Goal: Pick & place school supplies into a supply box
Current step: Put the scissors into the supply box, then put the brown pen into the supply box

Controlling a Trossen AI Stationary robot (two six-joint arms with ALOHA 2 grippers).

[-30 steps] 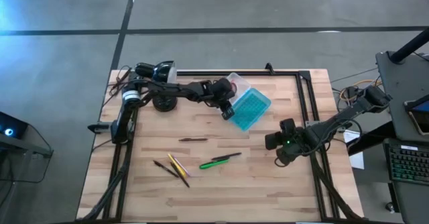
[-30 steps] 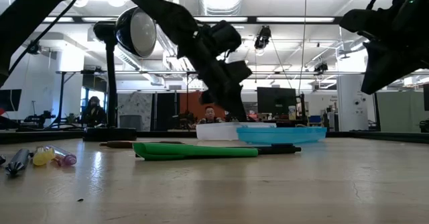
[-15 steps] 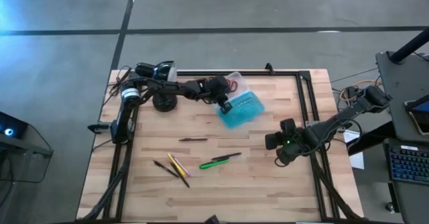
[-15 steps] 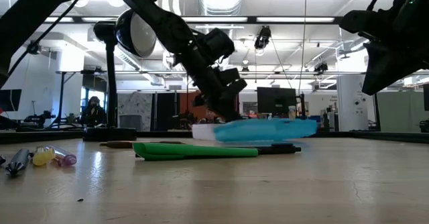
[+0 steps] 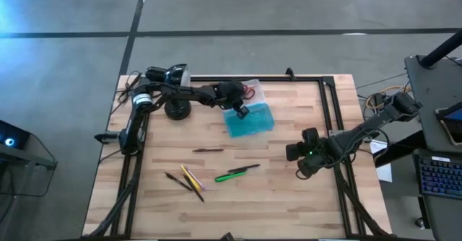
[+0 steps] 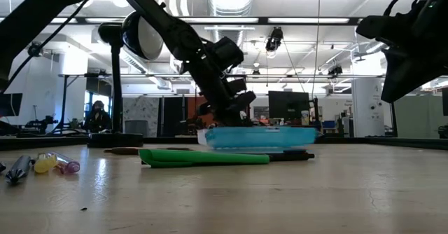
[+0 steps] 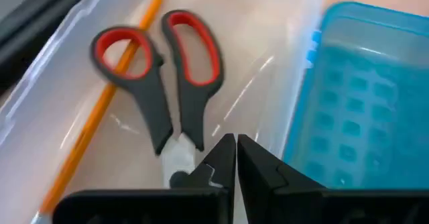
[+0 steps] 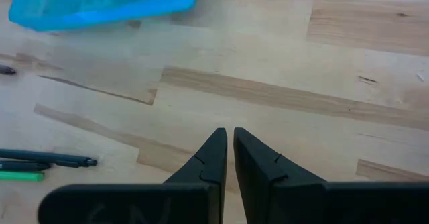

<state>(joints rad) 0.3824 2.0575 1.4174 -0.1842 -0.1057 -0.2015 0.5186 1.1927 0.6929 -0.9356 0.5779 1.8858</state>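
**Left gripper at the box, jaws closed**

The left gripper [image 5: 240, 108] sits at the box [image 5: 250, 118], at the table's [image 5: 289, 190] far side by the lamp [image 5: 172, 82], its jaws closed with nothing visibly between them. Scissors [image 7: 164, 76] and an orange pencil [image 7: 100, 103] lie in the clear half. The right gripper [image 5: 292, 154] hovers closed and empty, well apart. A green marker [image 5: 229, 175], pens [image 5: 208, 150] and pencils [image 5: 190, 177] lie on the table.

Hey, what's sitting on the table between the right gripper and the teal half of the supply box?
Nothing: in the high view, only bare wood lies between the right gripper and the teal half; the right wrist view shows the same.
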